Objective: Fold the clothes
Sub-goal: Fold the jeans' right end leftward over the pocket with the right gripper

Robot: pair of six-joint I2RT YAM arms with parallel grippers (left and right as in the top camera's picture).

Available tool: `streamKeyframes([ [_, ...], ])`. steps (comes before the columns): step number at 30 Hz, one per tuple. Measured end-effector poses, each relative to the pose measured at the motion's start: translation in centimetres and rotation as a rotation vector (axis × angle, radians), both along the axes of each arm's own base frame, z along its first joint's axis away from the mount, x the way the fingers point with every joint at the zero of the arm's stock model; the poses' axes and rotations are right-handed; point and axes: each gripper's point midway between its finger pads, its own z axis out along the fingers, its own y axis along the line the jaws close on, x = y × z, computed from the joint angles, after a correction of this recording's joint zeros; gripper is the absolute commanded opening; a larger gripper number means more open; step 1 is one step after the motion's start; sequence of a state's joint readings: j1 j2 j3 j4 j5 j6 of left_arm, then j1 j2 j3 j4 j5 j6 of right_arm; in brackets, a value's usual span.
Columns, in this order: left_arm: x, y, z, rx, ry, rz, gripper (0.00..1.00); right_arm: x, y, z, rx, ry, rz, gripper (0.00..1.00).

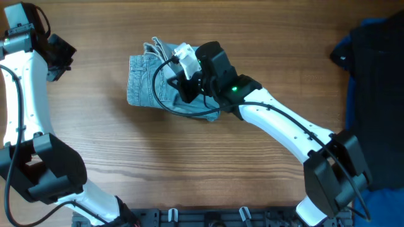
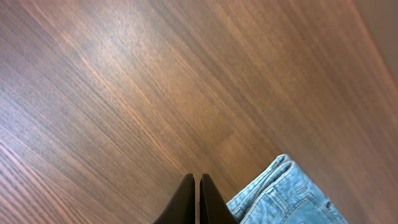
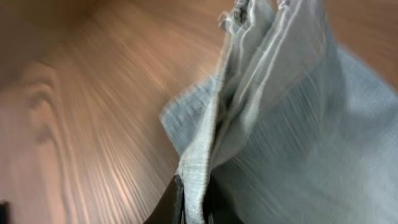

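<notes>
A pair of light blue denim jeans (image 1: 144, 82) lies bunched on the wooden table, left of centre. My right gripper (image 1: 184, 87) is over its right part and is shut on a fold of the denim (image 3: 198, 180), which hangs up from between the fingers in the right wrist view. My left gripper (image 1: 55, 60) is at the far left of the table, apart from the jeans. Its fingers (image 2: 199, 199) are shut and empty, with a waistband corner of the jeans (image 2: 286, 199) just to their right.
A pile of dark blue and black clothes (image 1: 372, 75) lies along the right edge of the table. A black rail (image 1: 208, 217) runs along the front edge. Bare wooden tabletop (image 1: 208, 157) surrounds the jeans.
</notes>
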State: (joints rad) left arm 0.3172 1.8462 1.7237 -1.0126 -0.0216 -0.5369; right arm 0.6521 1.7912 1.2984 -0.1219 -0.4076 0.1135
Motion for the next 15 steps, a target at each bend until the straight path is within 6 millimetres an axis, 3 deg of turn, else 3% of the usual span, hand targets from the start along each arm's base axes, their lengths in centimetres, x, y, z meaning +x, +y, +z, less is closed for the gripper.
streamKeyframes([
  [6, -0.7, -0.2, -3.7, -0.038, 0.116, 0.000, 0.04, 0.6, 1.4, 1.2, 0.113, 0.027, -0.011, 0.04],
  [9, -1.0, -0.6, -6.2, -0.066, 0.189, -0.005, 0.04, 1.1, 1.9, 0.1, 0.133, 0.058, -0.024, 0.04],
  [15, -1.0, -1.0, -6.4, -0.067, 0.197, -0.014, 0.04, 1.6, 3.9, -3.0, 0.157, 0.081, -0.017, 0.04],
])
